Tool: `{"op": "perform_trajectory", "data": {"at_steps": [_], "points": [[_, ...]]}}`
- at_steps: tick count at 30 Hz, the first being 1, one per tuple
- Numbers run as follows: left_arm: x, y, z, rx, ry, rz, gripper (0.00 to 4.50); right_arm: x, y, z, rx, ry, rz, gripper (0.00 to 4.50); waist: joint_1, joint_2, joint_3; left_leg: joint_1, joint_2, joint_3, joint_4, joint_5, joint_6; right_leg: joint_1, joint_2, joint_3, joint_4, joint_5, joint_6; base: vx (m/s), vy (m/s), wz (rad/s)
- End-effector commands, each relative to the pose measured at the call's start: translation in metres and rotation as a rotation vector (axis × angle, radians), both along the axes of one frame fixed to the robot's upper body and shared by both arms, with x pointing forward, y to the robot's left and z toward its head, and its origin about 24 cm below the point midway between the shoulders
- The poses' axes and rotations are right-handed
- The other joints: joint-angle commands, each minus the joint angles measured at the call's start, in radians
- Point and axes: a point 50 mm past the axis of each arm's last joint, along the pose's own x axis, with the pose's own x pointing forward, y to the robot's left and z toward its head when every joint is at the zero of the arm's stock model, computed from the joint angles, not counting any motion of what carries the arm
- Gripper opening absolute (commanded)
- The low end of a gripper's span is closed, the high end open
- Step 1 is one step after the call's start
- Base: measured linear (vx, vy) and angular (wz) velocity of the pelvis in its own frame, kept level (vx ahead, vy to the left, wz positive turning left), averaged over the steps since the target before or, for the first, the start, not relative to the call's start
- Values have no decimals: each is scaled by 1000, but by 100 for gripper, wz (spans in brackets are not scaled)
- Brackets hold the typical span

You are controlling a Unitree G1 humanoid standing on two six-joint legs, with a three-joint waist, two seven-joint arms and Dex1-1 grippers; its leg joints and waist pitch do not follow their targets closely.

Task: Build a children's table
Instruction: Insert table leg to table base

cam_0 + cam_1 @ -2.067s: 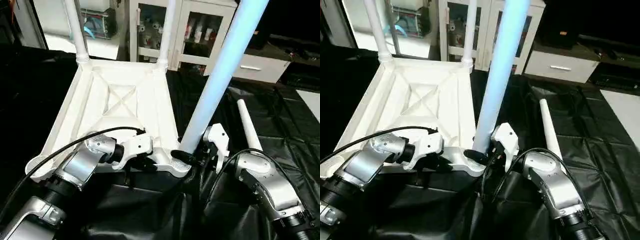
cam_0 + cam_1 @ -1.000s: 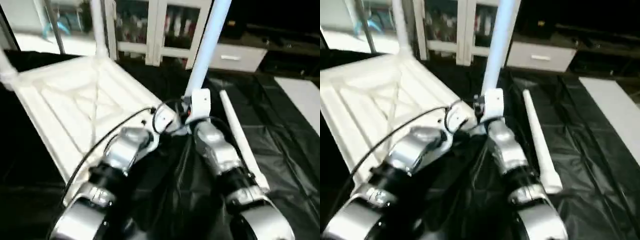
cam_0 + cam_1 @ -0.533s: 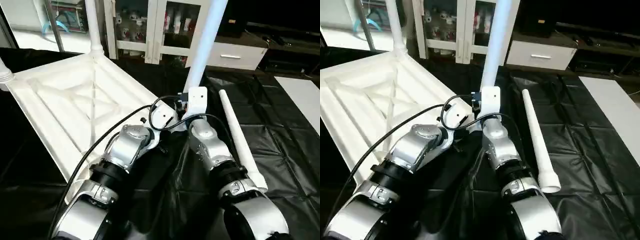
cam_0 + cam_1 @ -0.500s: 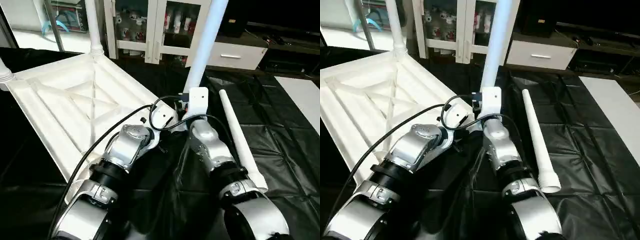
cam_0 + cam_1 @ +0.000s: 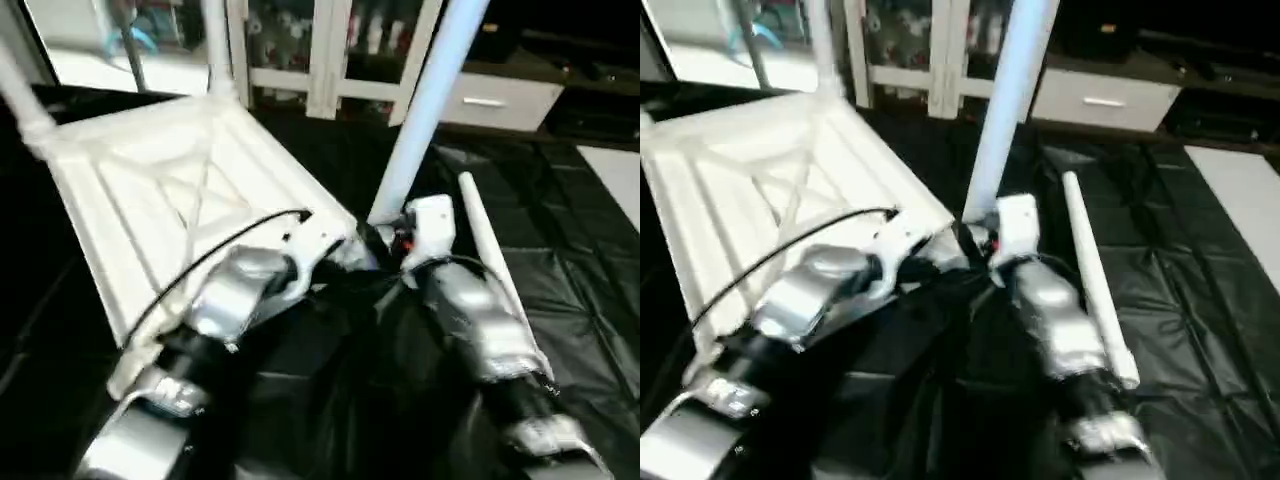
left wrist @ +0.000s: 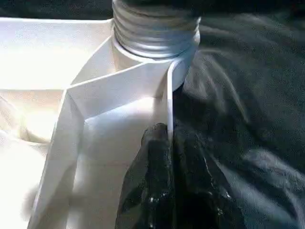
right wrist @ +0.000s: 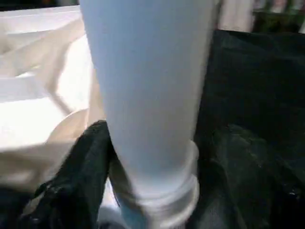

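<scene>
No readable brand, label or writing on any item.

Tabletop: white, upside down, X-ribbed underside showing, occupying the upper left and centre of the left eye view on the black cloth. Its left part is inside the frame.

Far legs: one stands in a corner socket at upper left centre; another stands at the far left edge. Both are cut off at the top.

Left gripper: fingers pinched narrow on the thin raised rim of the tabletop, one black finger inside the rim, the other outside. The threaded base of a leg sits in the socket just beyond the fingertips. In the eye views the fingers are hidden behind the wrist.

Near leg: long, pale, rising from the near corner socket at picture centre to the top edge, where it is cut off, leaning slightly right.

Right gripper: one black finger lies beside the leg's lower end, near its ribbed collar. The other finger is on the other side of the leg, and the jaws stand open around it.

Loose leg: lies flat on the cloth right of centre, narrow end toward the top, partly hidden by the right forearm.

Cabinet: glass-fronted, upper centre, contents blurred.
</scene>
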Motion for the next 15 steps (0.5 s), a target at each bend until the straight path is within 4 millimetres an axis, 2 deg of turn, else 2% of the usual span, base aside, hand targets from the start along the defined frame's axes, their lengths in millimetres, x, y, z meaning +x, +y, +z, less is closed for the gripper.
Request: {"op": "perform_trajectory", "data": {"at_steps": [1, 4, 5, 7, 8, 10, 11, 12, 13, 14, 15], "points": [[-6, 11, -4, -4, 5, -51, 0, -10, -16, 7, 29, -10, 81, 387, 6, -1, -51, 1, 55, -9, -60, -56, 109, 63, -84, 50, -57, -77, -248, 0, 0, 0], [-16, 18, -7, -9, 52, -137, 0, -21, -28, 10, 4, -25, 187, 412, 7, -1, -49, -3, 54, -10, -59, -51, 107, 65, -82, 51, -56, -71, -245, 0, 0, 0], [-21, 22, -9, 6, 59, -207, 0, -26, -33, 10, -24, -22, 238, 417, 9, 4, -50, -1, 54, -11, -59, -56, 108, 63, -83, 50, -57, -80, -246, 0, 0, 0], [-25, 24, -10, 19, 65, -255, 0, -29, -37, 10, -44, -19, 273, 427, 7, 3, -49, 0, 55, -10, -61, -74, 102, 62, -83, 50, -59, -108, -243, 0, 0, 0], [-36, 32, -13, 50, 130, -346, 0, -37, -43, 9, -70, 3, 370, 436, 9, 6, -50, 4, 55, -9, -59, -82, 98, 58, -81, 49, -59, -114, -248, 0, 0, 0], [-44, 34, -13, 48, 159, -419, 0, -40, -45, 8, -91, 18, 422, 445, 10, 7, -49, 2, 57, -9, -60, -51, 105, 60, -80, 48, -51, -66, -259, 0, 0, 0], [-46, 35, -13, 50, 168, -436, 0, -42, -45, 8, -99, 20, 442, 445, 13, 9, -52, 6, 56, -9, -58, -47, 103, 59, -80, 47, -50, -59, -264, 0, 0, 0], [-47, 36, -13, 51, 173, -449, 0, -43, -45, 7, -106, 22, 460, 445, 14, 12, -54, 13, 58, -6, -54, -24, 109, 54, -79, 47, -44, -13, -281, 0, 0, 0], [-48, 36, -13, 53, 174, -451, 0, -45, -43, 6, -106, 28, 499, 445, 14, 12, -54, 13, 58, -6, -54, -24, 109, 54, -79, 47, -44, -13, -281, 0, 0, 0], [-47, 37, -13, 61, 167, -450, 0, -48, -39, 5, -105, 37, 559, 445, 19, 11, -52, 12, 57, -4, -52, -13, 120, 54, -76, 46, -40, 26, -300, 0, 0, 0], [-47, 37, -13, 62, 166, -450, 0, -48, -38, 5, -106, 37, 573, 445, 20, 11, -54, 12, 57, -4, -51, -14, 122, 55, -77, 45, -39, 27, -303, 0, 0, 0]]}}
